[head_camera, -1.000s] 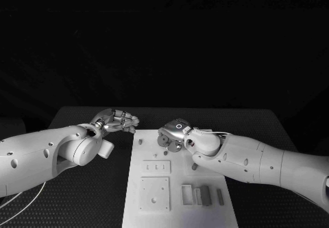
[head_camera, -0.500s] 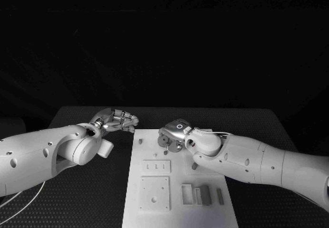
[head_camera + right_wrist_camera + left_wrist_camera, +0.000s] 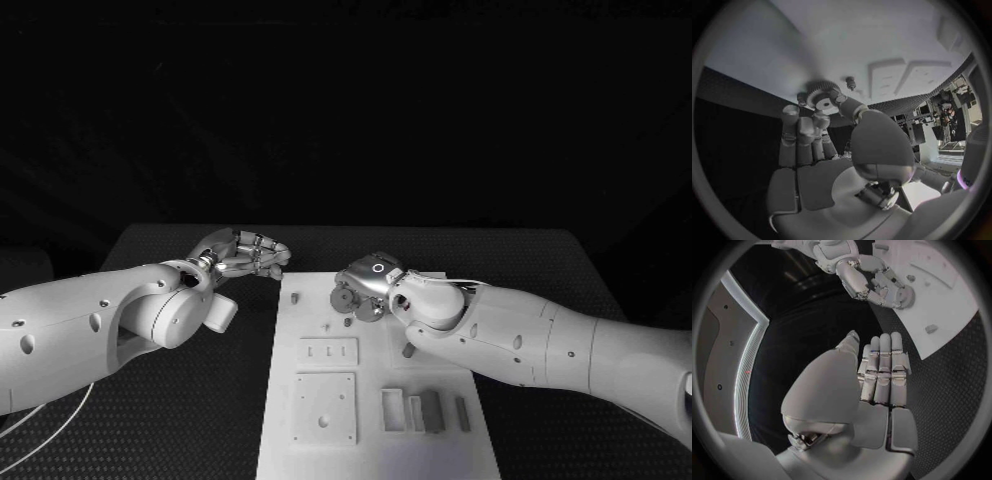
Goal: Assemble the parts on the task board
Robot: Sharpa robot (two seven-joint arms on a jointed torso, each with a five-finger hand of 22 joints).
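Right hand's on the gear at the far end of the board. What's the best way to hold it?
Keep the right hand on the gear's toothed rim, fingertips opposed across it and coming from above. It is a flat disc, and that hold leaves its centre hole clear.

My right hand point(image 3: 369, 287) covers part of the small toothed grey gear point(image 3: 822, 96) in head view. White flat task board point(image 3: 378, 400) cut off at bottom edge. Small pegs point(image 3: 931, 329) too small to identify.
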